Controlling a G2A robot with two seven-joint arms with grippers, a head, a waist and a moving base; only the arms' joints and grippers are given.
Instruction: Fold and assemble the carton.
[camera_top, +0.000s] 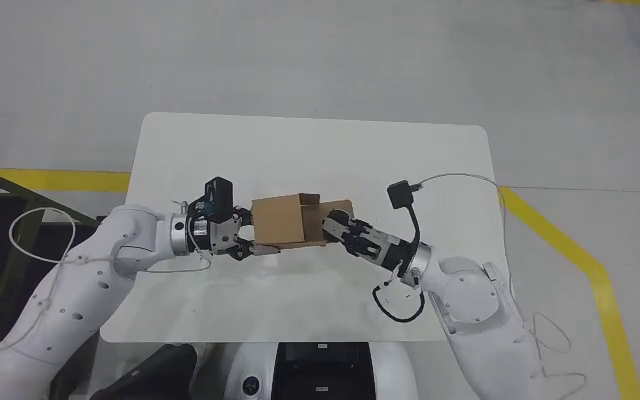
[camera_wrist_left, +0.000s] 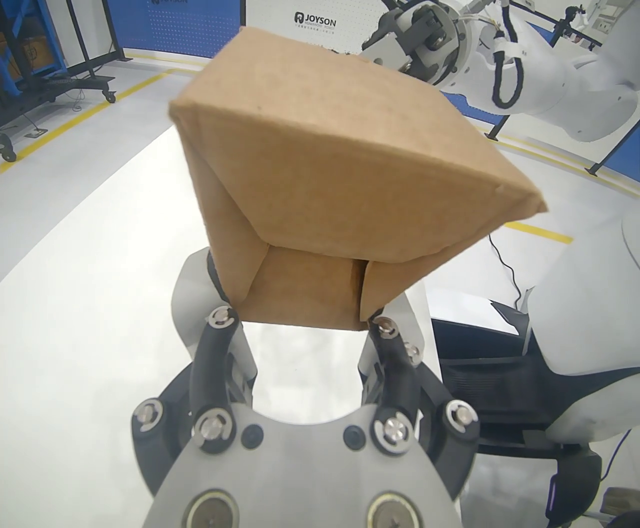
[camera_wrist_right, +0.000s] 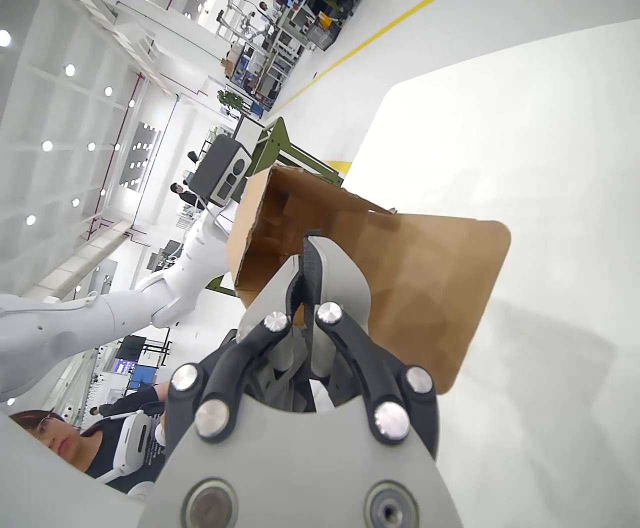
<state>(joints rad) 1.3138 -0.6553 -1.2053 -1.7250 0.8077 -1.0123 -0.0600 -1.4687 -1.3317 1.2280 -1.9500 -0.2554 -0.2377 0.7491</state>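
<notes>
- The left gripper (camera_wrist_left: 300, 312) is clamping the closed end of the brown corrugated-cardboard carton (camera_wrist_left: 340, 165), with one finger pressing on each side of the folded end flaps.
- The carton is reaching straight out from those fingers, lying lengthwise between the two grippers over the white table with rounded corners (camera_top: 300, 150).
- The right gripper (camera_wrist_right: 307, 247) is pointing into the carton's other end, the open mouth. Its two fingers are pressing tightly together, and I cannot tell whether any cardboard is sitting between the pads.
- A wide cardboard flap with rounded corners (camera_wrist_right: 440, 300) is standing open just beside the right gripper's fingers, sticking out from the mouth back towards that gripper's wrist.
- Beyond the right fingertips, the carton's hollow inside is showing, running away towards the left gripper.
</notes>
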